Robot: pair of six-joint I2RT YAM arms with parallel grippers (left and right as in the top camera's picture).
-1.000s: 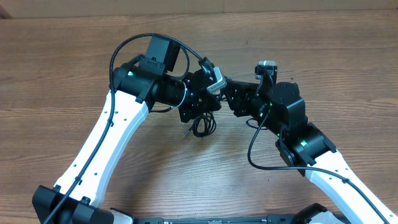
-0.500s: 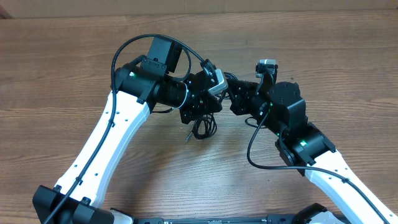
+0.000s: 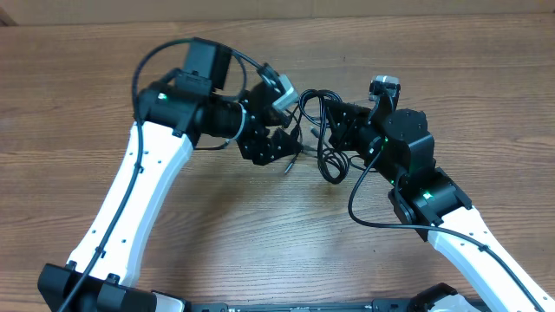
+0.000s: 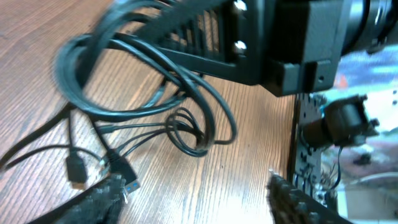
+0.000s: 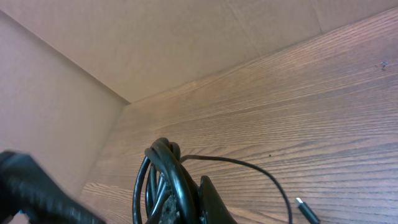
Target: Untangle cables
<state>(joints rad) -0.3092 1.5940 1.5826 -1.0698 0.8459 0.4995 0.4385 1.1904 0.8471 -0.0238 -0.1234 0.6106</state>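
Note:
The cables [image 3: 328,166] are thin black cords, hanging in loops between the two arms in the overhead view. My right gripper [image 3: 335,123] is shut on the coiled part of the bundle [image 5: 163,177], which is pinched between its fingers [image 5: 210,194]; one strand trails off to a small plug [image 5: 306,209] hanging above the wood. My left gripper [image 3: 284,144] stands open just left of the loops. In the left wrist view the cables [image 4: 155,93] lie ahead of the left gripper [image 4: 196,200], with a blue-tipped plug [image 4: 130,184] by its left finger [image 4: 99,198] and nothing between the fingers.
The wooden table [image 3: 451,95] runs under both arms. A brown cardboard wall [image 5: 155,43] borders its far edge. The right arm's body [image 4: 292,37] hangs close above the loops in the left wrist view.
My left gripper has opened and drawn back to the left. The right gripper has shut on the bundle, and the loops hang between the arms.

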